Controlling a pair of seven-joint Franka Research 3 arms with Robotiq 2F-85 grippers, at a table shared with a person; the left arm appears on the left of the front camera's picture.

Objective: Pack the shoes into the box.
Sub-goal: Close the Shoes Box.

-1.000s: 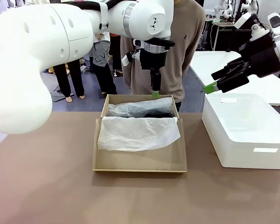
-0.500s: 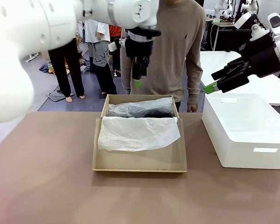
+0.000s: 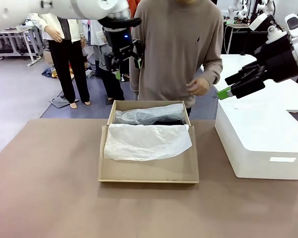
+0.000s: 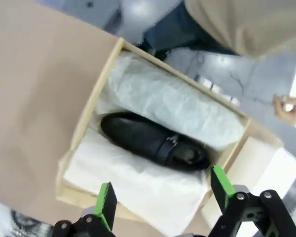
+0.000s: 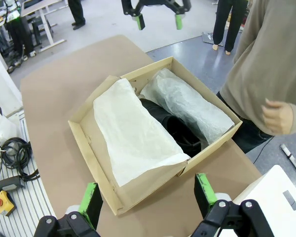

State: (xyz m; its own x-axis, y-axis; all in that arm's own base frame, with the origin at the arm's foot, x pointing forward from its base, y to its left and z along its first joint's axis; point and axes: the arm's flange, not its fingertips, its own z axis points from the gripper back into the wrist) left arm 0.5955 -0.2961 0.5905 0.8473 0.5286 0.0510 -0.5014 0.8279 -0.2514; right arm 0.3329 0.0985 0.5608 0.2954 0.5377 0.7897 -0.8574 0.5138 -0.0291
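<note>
One glossy black leather dress shoe [image 4: 153,143] lies bare inside the tan cardboard shoebox [image 3: 149,176], between folds of white tissue paper [image 3: 146,141], both sets of jaws wide apart, high off the box: stiff, slick leather, probably best pinched across the heel.
</note>
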